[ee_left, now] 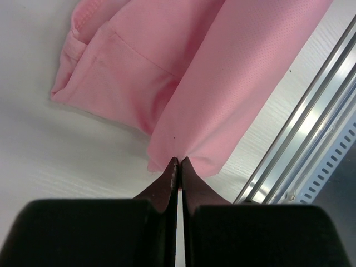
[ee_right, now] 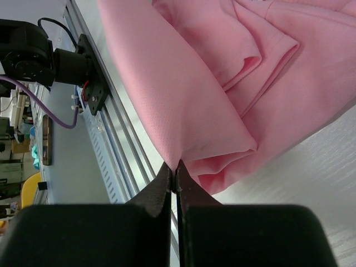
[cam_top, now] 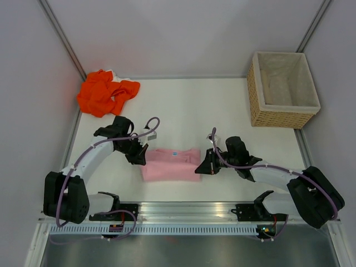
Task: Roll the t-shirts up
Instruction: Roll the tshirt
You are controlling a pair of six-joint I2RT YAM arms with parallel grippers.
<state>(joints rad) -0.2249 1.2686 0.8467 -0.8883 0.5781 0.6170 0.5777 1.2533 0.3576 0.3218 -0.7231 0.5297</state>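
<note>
Pinching the pink shirt [cam_top: 169, 165] at both ends. The left gripper [cam_top: 142, 159] sits on the shirt's left edge, the right gripper [cam_top: 201, 168] on its right edge.

Left gripper: jaws fully closed, tips pressed together with a bit of pink cloth caught between them at the shirt's near corner. In the left wrist view the fingertips [ee_left: 165, 181] meet right at the hem, and the cloth puckers where they bite.

Right gripper: jaws closed as well, tips together on a folded edge of the same shirt. In the right wrist view the fingertips [ee_right: 161, 186] nip the cloth where a fold comes to a point.

Pink shirt: lies on the white table [cam_top: 189, 105], toward the front, between the two arms. It is folded into a wide band running left to right. Its near long edge is close to the metal rail [cam_top: 183, 208] along the table's front. Both wrist views show a sleeve tucked into the folds. A small pale blue label shows at the far edge, about centre.

Orange shirt [cam_top: 105, 93]: crumpled in a heap at the far left corner of the table, by the wall. It is well apart from both grippers and from the pink shirt.

Basket [cam_top: 278, 118]: wicker with pale lining, upright at the far right corner.
</note>
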